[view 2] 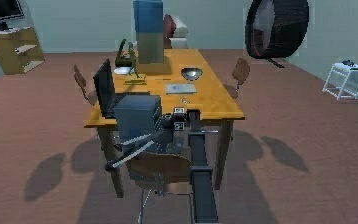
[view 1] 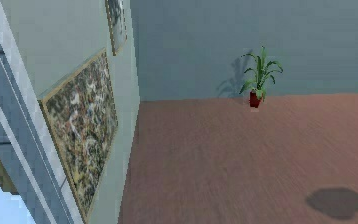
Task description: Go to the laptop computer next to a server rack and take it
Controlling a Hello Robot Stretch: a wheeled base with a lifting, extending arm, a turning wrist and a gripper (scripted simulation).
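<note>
Arm side view, near first: arm (view 2: pixel 199 170) rises from the bottom edge, gripper (view 2: pixel 122 158) at its far end, low by the near edge of the table (view 2: pixel 215 100), with a chair (view 2: pixel 159 178) under and behind it. Finger spread: cannot tell. Holding anything: cannot tell, since chair and table edge sit right behind the fingers.

Laptop (view 2: pixel 105 88) is the dark upright panel on the table's near left corner, just beyond the gripper. Farther back on the tabletop are a flat grey thing (view 2: pixel 182 88), a bowl (view 2: pixel 192 73) and a tall blue box (view 2: pixel 150 35), possibly the rack, unsure.

Step, as I judge it: reach for the laptop. To do it well:
- lift the arm so the fingers clear the table edge and the chair back before extending
- go for the base or lower edge, not the thin screen, which likely tips
- square the wrist to the laptop first

Forward view: painting (view 1: pixel 82 130) on the near wall, potted plant (view 1: pixel 259 80) far off. Base looks placed, so no driving needed, I think.
</note>
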